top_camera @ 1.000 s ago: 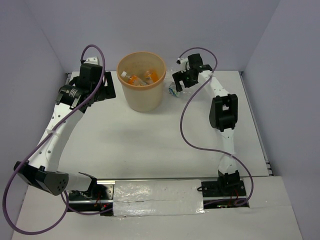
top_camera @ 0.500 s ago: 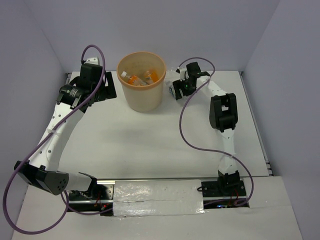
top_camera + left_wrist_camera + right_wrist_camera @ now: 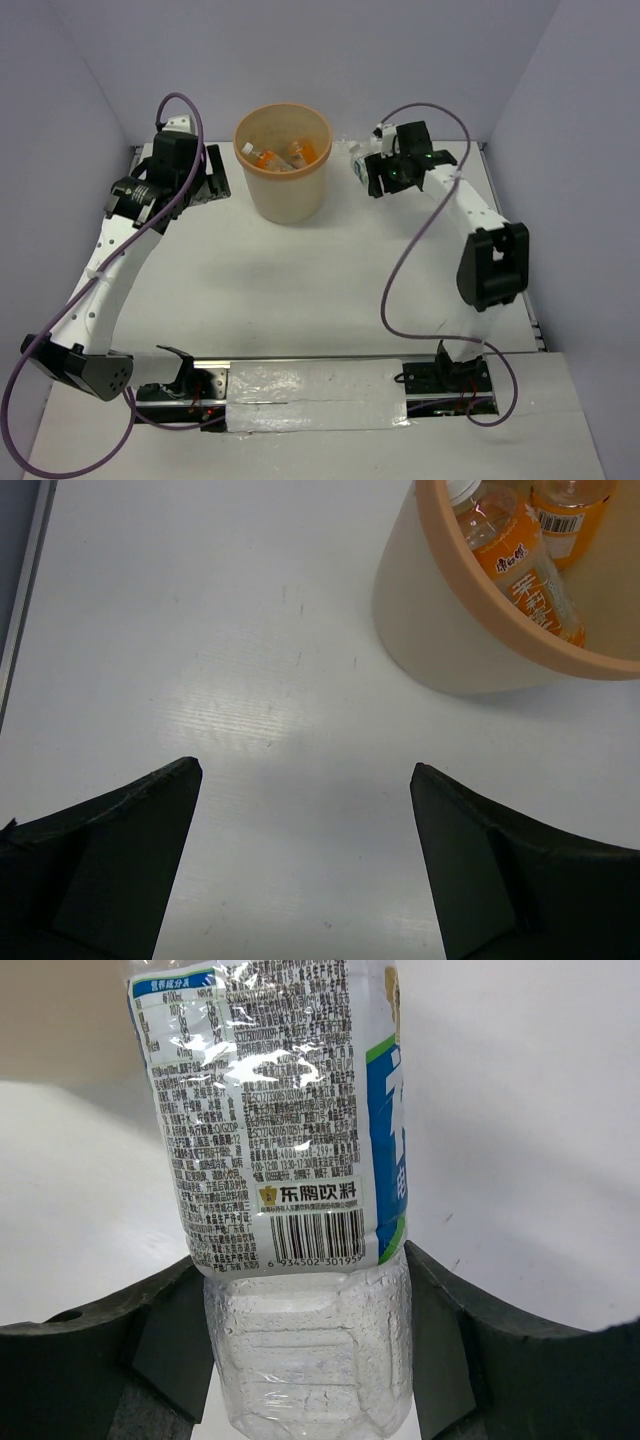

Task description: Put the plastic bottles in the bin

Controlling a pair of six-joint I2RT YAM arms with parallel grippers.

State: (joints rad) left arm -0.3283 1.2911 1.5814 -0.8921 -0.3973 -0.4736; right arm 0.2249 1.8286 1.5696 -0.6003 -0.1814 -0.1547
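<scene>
Asker: Bottle hunt, top camera first. Where?

Looker: Up by the right gripper (image 3: pixel 372 172), a clear bottle (image 3: pixel 357 165) pinched in it. Just to the right of the bin (image 3: pixel 285 200), near the rim, not over it. Lifted off the table (image 3: pixel 300 280).

Asker: Which way to go, then?

Looker: Left, toward the bin, and most likely up over the rim. Right arm for the job, with the bottle in its grip. Too small from up here to tell which end points where.

Asker: And the left gripper (image 3: pixel 205 172)?

Looker: On the other side of the bin, near it. Two orange bottles (image 3: pixel 272 158) lying down inside the bin, plus a white cap (image 3: pixel 247 148).

Asker: Left wrist camera now?

Looker: Fingers (image 3: pixel 110 870) spread wide apart, holding nothing, only bare table between. Bin up and to the right, well apart from them. Orange bottles inside, side by side against the wall.

Asker: Right wrist camera?

Looker: Squeezed tight on the clear bottle, one finger on each side of its bottom part. Long way of the bottle running straight out from the gripper. Bottom end close to the wrist, cap end far off and cut by the picture edge. Label (image 3: pixel 280 1110) with tiny print and a blue stripe facing the camera.

Asker: Tricky part?

Looker: Maybe clearing the thick rim before letting go.
</scene>
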